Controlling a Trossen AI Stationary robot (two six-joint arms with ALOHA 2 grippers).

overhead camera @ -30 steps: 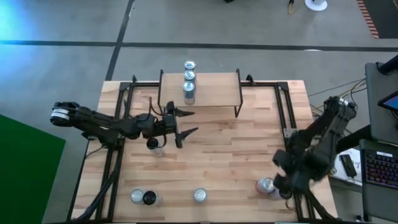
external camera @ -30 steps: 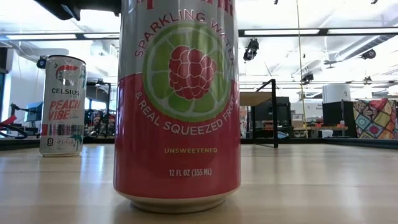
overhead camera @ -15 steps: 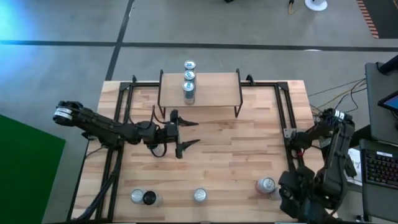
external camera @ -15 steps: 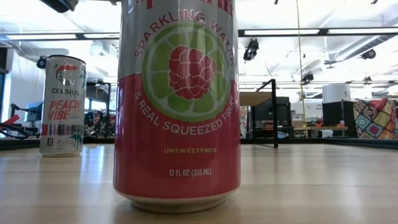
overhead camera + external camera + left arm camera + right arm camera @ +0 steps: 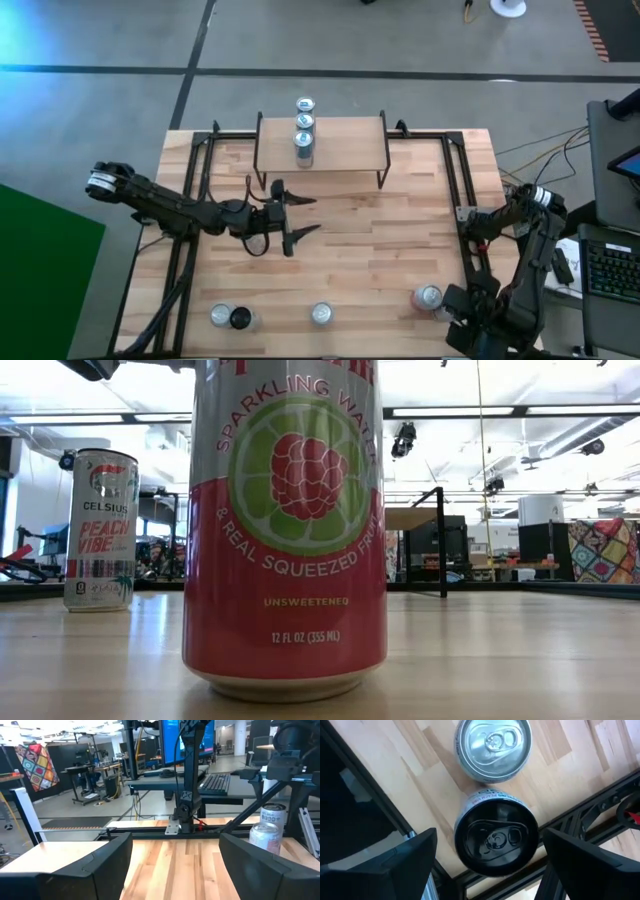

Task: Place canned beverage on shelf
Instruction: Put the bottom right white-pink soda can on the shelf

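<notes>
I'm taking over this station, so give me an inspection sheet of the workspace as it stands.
Surface: wooden table, middle bare.
Job's things: shelf at the far edge carries three shelved cans in a line; loose cans stand along the near edge.
Clutter: nothing seen.
Grippers: left gripper open, empty, mid-table; right gripper open above a black-topped can.
Cables: wires on the floor right of the table.
Surroundings: keyboard at right.
</notes>
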